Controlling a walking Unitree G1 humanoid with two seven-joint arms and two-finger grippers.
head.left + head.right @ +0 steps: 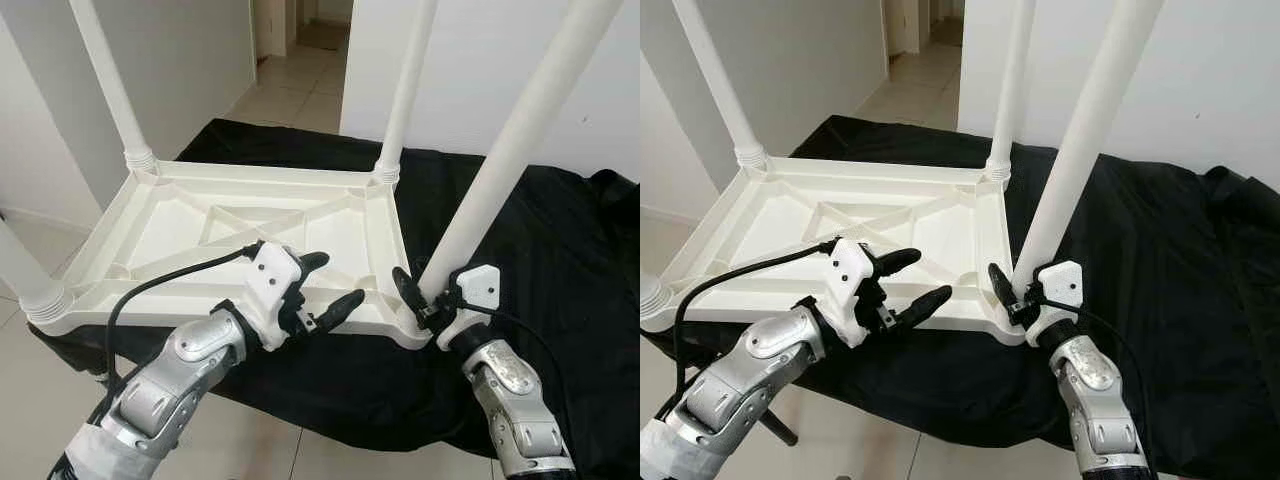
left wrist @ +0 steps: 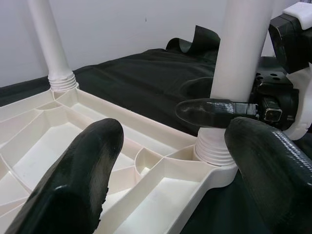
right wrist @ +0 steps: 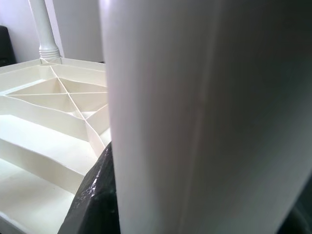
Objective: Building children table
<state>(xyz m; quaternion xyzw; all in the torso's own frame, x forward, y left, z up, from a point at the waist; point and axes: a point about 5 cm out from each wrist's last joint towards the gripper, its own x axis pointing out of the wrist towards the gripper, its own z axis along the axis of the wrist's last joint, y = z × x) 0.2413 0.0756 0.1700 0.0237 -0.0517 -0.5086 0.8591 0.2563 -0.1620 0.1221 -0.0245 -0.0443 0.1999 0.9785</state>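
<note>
— Where is the white tabletop [image 1: 250,235] found?

— It is laid upside down on a black cloth [image 1: 560,260], legs pointing up.

— And the right gripper [image 1: 428,296]?

— It is clamped around the near-right leg [image 1: 520,140], just above the ribbed collar at that corner of the tabletop.

— The left gripper [image 1: 325,285]?

— It is held spread wide over the tabletop's near edge, gripping nothing.

— Any writing to be read?

— None can be made out.
</note>
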